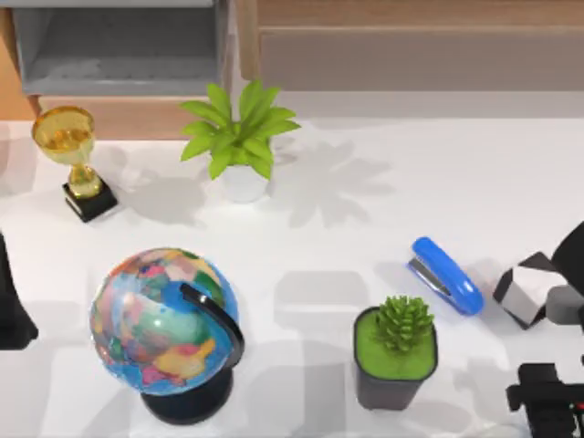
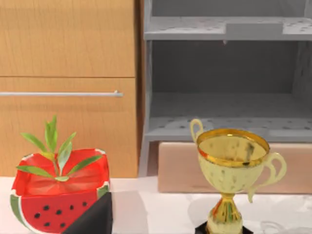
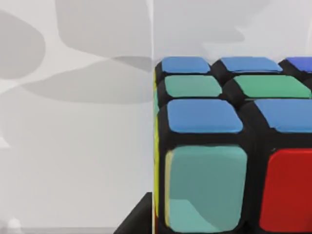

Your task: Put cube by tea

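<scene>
The cube (image 1: 525, 285) sits at the lower right edge of the top view, mostly out of sight. It shows only a bit of red from above. Up close, the cube (image 3: 219, 146) has blue, green, teal and red tiles on a black frame. My right gripper (image 1: 555, 303) reaches in from the right edge and is shut on the cube, with one dark finger (image 3: 139, 219) against its side. My left gripper (image 1: 11, 306) is parked at the left edge. The tea is out of view.
A potted succulent (image 1: 397, 351) stands left of the cube, and a globe (image 1: 169, 328) stands front left. A gold trophy (image 1: 73, 155) and a leafy plant (image 1: 239, 137) are at the back. A watermelon planter (image 2: 58, 195) sits near wooden cabinets and a grey shelf (image 2: 224, 73).
</scene>
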You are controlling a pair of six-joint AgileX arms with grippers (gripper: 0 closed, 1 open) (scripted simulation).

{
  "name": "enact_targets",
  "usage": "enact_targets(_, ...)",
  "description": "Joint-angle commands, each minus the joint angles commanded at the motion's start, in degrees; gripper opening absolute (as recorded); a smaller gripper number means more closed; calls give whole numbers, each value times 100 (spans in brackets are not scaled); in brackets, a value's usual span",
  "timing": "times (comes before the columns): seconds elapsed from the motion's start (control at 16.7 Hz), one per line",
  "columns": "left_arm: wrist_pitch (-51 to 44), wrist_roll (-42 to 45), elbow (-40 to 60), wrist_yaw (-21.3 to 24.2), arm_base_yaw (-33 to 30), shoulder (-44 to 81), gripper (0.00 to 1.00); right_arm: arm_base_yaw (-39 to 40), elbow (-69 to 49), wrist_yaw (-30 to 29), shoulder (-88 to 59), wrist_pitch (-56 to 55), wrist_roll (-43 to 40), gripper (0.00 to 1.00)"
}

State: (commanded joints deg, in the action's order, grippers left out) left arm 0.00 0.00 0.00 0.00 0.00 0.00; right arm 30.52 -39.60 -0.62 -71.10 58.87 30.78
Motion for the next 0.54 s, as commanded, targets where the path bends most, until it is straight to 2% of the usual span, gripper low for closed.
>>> enact_targets(0.18,0,0,0,0,0,0,100,0,0,0,0,0,0,98)
enact_targets(0.54,0,0,0,0,0,0,100,0,0,0,0,0,0,100)
